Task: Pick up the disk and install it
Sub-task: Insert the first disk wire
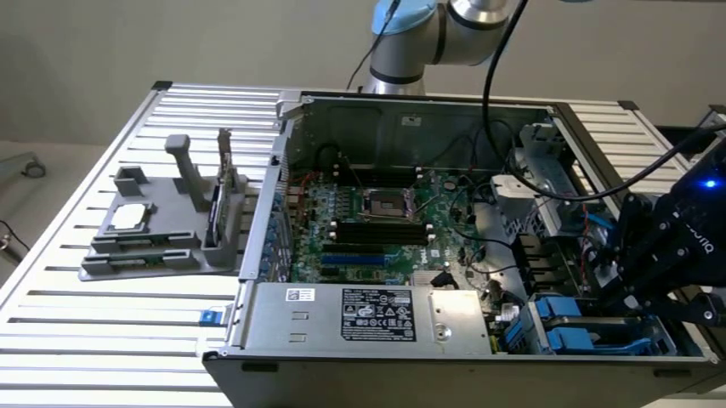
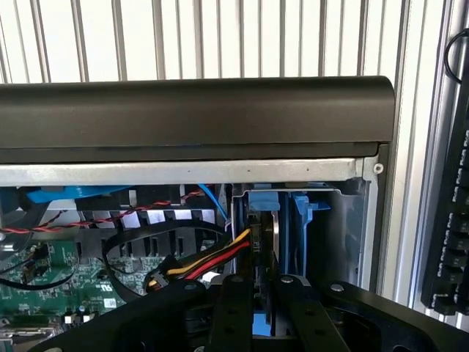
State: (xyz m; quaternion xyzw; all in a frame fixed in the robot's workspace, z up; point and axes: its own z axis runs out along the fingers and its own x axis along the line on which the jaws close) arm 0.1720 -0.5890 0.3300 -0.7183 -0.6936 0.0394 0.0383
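Observation:
My black gripper (image 1: 613,280) reaches into the drive bay at the near corner of the open computer case (image 1: 375,327), on the exterior view's right. In the wrist view its two fingers (image 2: 234,308) stand close together, and a strip of the disk's (image 2: 262,323) blue carrier shows between them. The disk is edge-on to the camera and runs into the bay slot, with blue carrier rails (image 2: 297,220) beside it. The gripper is shut on the disk. Most of the disk is hidden by the fingers and the bay walls.
Yellow, red and black power cables (image 2: 212,264) cross right beside the fingers. The case's black front bezel (image 2: 198,110) spans the bay. A grey fixture (image 1: 170,234) with a silver chip and an upright card sits at the exterior view's left. A keyboard (image 2: 451,220) lies beside the case.

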